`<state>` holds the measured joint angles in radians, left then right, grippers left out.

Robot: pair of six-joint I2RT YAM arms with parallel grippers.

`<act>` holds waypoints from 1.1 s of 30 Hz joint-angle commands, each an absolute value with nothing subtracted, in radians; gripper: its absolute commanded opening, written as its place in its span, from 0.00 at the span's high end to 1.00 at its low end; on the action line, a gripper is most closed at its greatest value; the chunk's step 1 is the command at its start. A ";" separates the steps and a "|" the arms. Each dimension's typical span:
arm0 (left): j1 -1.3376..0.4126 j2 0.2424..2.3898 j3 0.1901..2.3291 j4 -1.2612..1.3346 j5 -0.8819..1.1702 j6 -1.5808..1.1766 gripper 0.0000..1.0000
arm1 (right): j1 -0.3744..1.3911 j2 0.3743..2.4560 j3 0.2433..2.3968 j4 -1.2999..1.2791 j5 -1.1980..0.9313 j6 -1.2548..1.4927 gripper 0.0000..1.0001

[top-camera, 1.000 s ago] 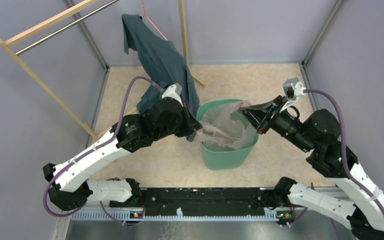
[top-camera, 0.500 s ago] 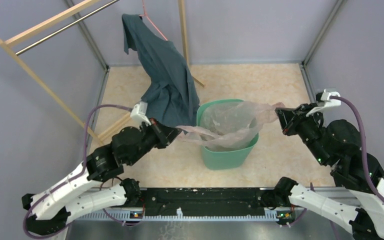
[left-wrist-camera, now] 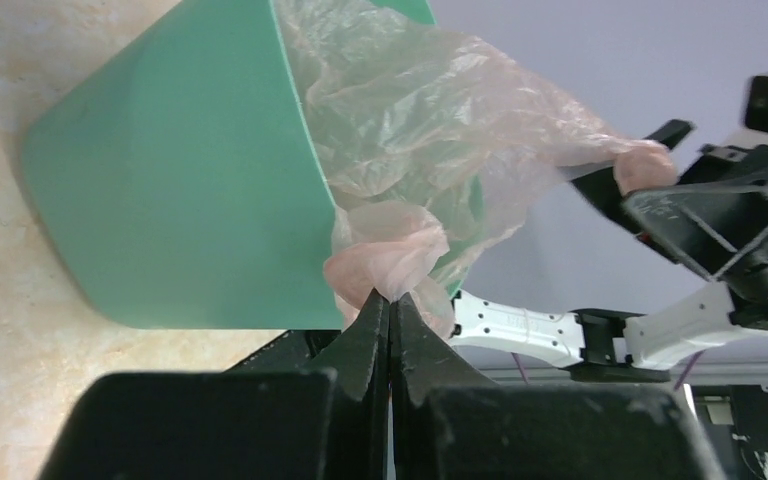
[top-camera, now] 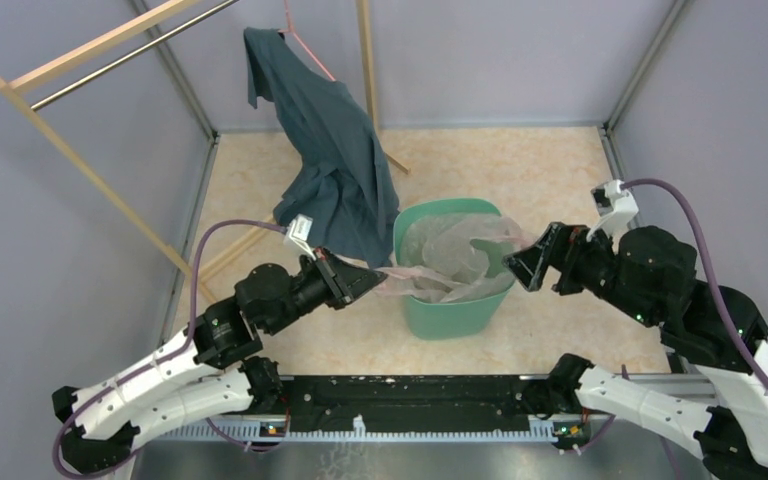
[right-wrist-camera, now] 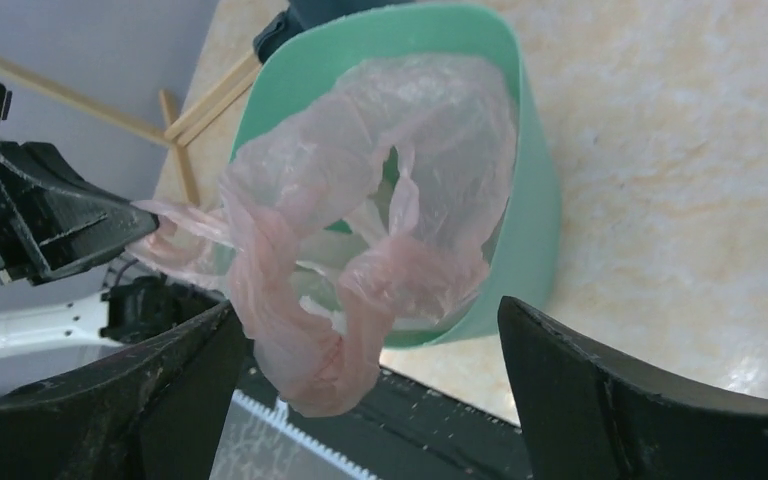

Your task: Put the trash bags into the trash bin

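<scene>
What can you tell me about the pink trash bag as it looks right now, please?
The trash bag is thin, translucent pale pink film, glossy and wrinkled. Most of it sits inside the green trash bin, puffing above the rim. One edge is drawn over the rim and pinched in the shut left gripper. A bunched part hangs over the opposite side, between the wide-open fingers of the right gripper; whether it touches them is unclear.

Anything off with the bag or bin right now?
Yes. The trash bag isn't seated in the trash bin: it's bunched across the rim, with one corner pinched outside it by the left gripper. The right gripper is open, film seemingly caught on one finger. The trash bin stands upright.
</scene>
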<state>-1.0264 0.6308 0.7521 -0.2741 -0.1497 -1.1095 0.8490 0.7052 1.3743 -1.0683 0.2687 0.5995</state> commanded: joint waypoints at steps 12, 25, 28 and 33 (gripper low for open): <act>-1.025 0.553 0.770 -0.245 -0.081 -1.138 1.00 | 0.853 0.698 1.240 -0.968 0.316 0.731 0.65; -1.025 0.530 0.768 -0.364 0.096 -1.180 1.00 | 0.853 0.679 1.344 -1.174 0.141 0.696 1.00; -1.025 0.540 0.762 -0.377 0.148 -1.164 1.00 | 0.853 0.636 1.306 -1.207 0.075 0.731 1.00; -1.025 0.583 0.748 -0.403 0.223 -1.156 1.00 | 0.853 0.597 1.295 -1.274 0.056 0.759 1.00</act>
